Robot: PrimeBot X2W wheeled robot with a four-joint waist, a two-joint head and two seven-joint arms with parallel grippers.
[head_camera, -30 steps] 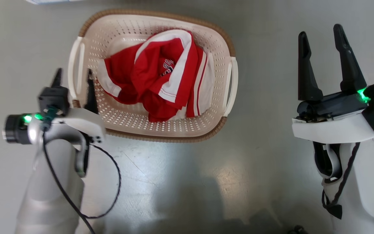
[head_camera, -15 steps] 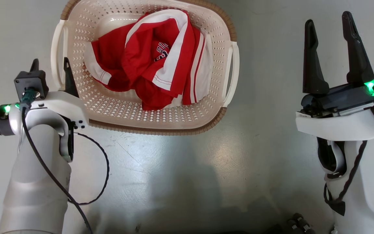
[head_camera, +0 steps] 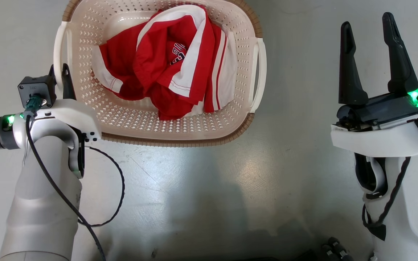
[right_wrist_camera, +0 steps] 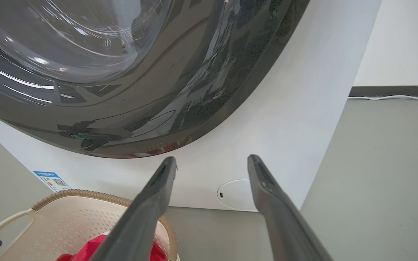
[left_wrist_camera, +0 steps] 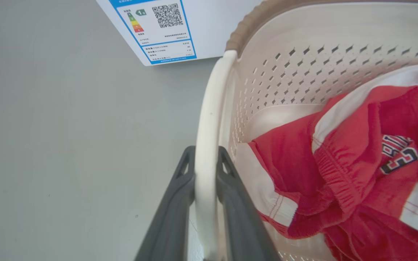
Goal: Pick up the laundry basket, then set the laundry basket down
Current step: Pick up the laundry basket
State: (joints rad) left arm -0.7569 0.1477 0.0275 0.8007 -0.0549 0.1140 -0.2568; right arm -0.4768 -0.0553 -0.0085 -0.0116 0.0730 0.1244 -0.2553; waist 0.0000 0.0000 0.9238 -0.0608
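Head view: the small cream-white perforated plastic laundry basket (head_camera: 147,123), rounded-rectangular with a brown woven-look rim, lies at the upper centre of the view over the smooth grey floor (head_camera: 201,188). Whether its base touches the floor cannot be told. A crumpled red and white garment (head_camera: 151,69) with dark lettering lies inside it. The left gripper (head_camera: 58,69) stands at the basket's left side, its 2 dark fingers closed around the white left loop handle (head_camera: 59,43). The right gripper (head_camera: 367,21) hangs well apart from the basket, beyond the white right loop handle (head_camera: 259,72); its 2 fingers are spread, with nothing between them.

Left wrist view: the left gripper (left_wrist_camera: 206,152) pinches the left loop handle (left_wrist_camera: 209,116), with 1 finger on each side of the bar and both pressed against it. The basket wall (left_wrist_camera: 285,65) and the garment (left_wrist_camera: 339,174) lie to the right of the handle. A white panel carrying a blue-bordered energy label (left_wrist_camera: 165,29) stands past the basket.

Right wrist view: the right gripper (right_wrist_camera: 212,159) points with parted fingers at the large white washing machine (right_wrist_camera: 285,127) with its dark round glass door (right_wrist_camera: 122,72). The basket (right_wrist_camera: 67,221) and the garment (right_wrist_camera: 93,250) show at the lower left, in front of the machine.
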